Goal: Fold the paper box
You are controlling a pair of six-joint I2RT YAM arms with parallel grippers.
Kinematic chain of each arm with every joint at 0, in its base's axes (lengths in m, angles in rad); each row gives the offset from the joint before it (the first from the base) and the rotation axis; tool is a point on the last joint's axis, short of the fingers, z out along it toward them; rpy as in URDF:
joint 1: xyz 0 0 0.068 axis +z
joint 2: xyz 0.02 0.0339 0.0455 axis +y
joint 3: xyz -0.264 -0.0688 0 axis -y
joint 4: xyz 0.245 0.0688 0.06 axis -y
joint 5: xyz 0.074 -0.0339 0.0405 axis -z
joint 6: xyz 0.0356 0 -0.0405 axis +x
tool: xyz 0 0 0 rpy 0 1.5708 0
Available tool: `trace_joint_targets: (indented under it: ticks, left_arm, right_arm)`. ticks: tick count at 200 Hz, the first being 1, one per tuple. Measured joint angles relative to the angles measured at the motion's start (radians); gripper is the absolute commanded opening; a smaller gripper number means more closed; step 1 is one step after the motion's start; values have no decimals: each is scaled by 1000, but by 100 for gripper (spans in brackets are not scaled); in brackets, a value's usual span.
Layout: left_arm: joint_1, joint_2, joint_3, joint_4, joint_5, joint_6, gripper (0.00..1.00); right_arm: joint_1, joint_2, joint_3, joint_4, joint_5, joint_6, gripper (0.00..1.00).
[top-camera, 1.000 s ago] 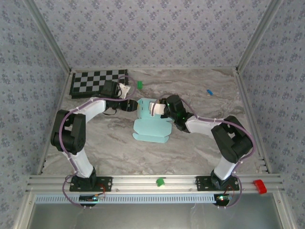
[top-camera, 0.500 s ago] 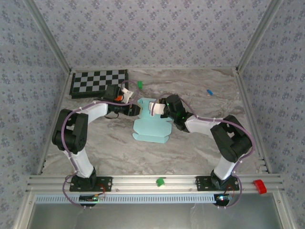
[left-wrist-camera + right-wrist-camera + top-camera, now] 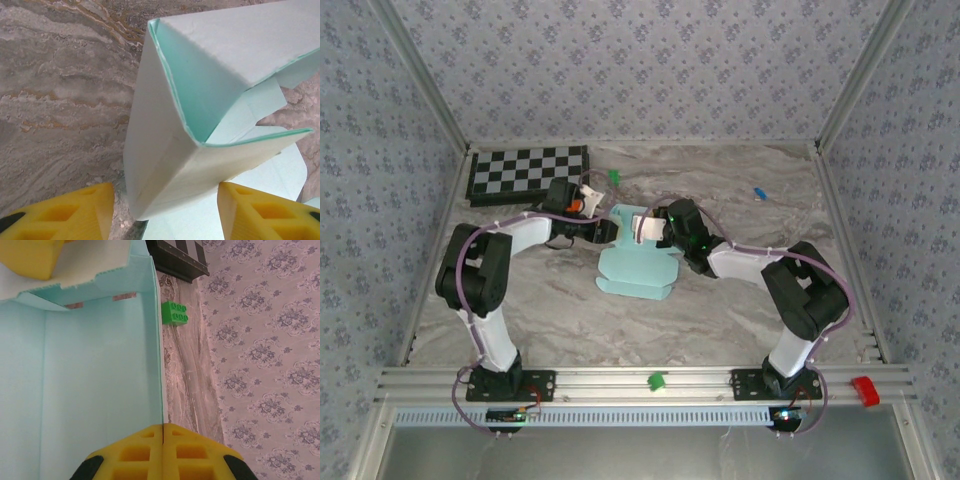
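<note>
Pinning one upright wall of the paper box [image 3: 638,262], central on the table [image 3: 540,300], my right gripper [image 3: 163,427] is clamped on the card edge, likely to stop it sliding. My left gripper [image 3: 165,205], jaws apart, straddles the raised corner, probably to square it. The left wrist view shows that hollow corner; the top view, the unfolded flap.
</note>
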Motion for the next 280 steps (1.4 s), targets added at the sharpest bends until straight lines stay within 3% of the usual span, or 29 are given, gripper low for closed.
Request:
trace_joint_targets:
  ticks: [48, 133, 211, 280]
  left_arm:
    - [-10, 8, 0, 42, -16, -24, 50]
    - [-22, 8, -9, 101, -72, -38, 52]
    - [-24, 7, -12, 124, -66, -44, 56]
    - [13, 6, -27, 124, -3, -43, 51]
  right_arm:
    - [5, 0, 0, 0, 1, 0, 0]
    - [8, 0, 0, -5, 7, 0, 0]
    - [8, 7, 8, -11, 16, 0, 0]
    - [-5, 8, 27, -39, 0, 0, 0]
